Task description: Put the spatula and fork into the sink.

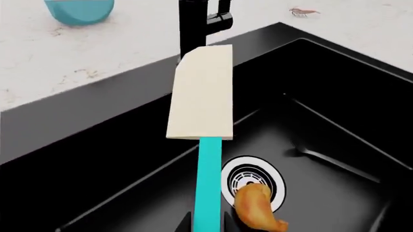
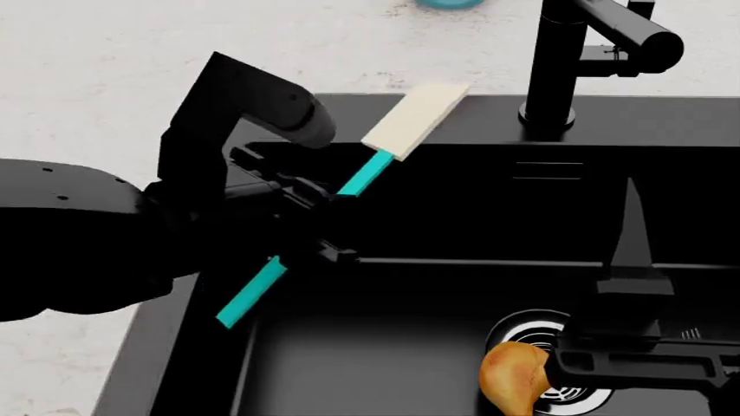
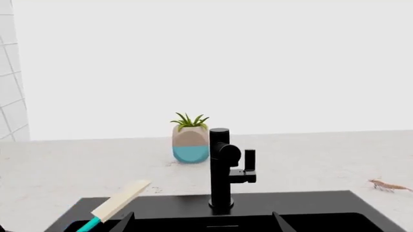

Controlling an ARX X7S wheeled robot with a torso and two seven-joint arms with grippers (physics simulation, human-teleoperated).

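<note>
Left arm bent over the basin with its gripper clamped; right arm low at the near corner.

In the head view the bulky black left arm [image 2: 81, 234] comes in from the left edge, its wrist link angled up and folding back down to the black left gripper [image 2: 318, 217]. The jaws are closed on the thin teal handle of the small spatula with a flat cream rectangular blade [image 2: 411, 121], gripping it mid-handle so it sits tilted, blade end raised. The black right gripper [image 2: 630, 351] is at the lower right, its narrow finger [image 2: 633, 234] pointing upward; whether its jaws are parted cannot be judged.
</note>
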